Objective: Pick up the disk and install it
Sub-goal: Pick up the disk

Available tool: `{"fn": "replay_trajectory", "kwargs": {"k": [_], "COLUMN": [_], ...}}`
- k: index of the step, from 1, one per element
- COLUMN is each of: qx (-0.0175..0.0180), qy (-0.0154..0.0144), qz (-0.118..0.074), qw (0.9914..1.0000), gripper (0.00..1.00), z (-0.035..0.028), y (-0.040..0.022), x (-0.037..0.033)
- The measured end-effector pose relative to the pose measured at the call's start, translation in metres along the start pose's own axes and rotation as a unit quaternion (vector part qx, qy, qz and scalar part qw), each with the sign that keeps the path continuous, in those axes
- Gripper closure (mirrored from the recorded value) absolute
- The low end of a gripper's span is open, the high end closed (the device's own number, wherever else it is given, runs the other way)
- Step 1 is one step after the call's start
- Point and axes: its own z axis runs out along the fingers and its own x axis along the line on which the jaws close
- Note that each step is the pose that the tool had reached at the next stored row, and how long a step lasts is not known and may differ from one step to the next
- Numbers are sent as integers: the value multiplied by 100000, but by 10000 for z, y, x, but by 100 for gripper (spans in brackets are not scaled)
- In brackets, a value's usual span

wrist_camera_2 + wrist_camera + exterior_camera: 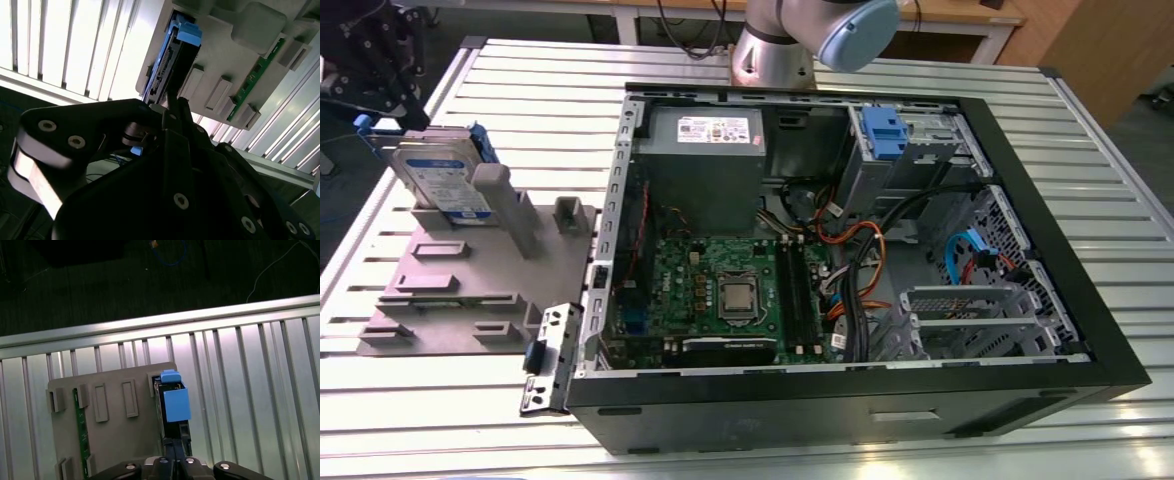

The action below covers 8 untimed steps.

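You're at the pick-up step: the disk (443, 182) stands on edge in the grey fixture (467, 270), at ten o'clock from the case (854, 390). Your claw (173, 442), drawn narrow, meets its upper edge. I judge lifting calls for a straight pull.

Print on the disk (443, 183) is unreadable.

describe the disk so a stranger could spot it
On the exterior view's left, beside the open computer case, lies a grey fixture plate. The disk stands on edge at its far corner, silver with blue rails among plain grey posts.
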Motion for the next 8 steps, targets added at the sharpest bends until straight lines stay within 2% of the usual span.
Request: {"fn": "replay_trajectory", "kwargs": {"k": [1, 2, 3, 5, 6, 8], "qx": [-2, -2, -1, -2, 2, -2], "qy": [-2, -1, -2, -2, -4, -1], "qz": [0, -2, -2, -2, -2, -2], "qw": [100000, 100000, 100000, 100000, 100000, 100000], "gripper": [83, 77, 77, 65, 65, 53], "z": [0, 0, 1, 1, 2, 2], "y": [0, 0, 0, 0, 0, 0], "x": [0, 0, 0, 0, 0, 0]}}
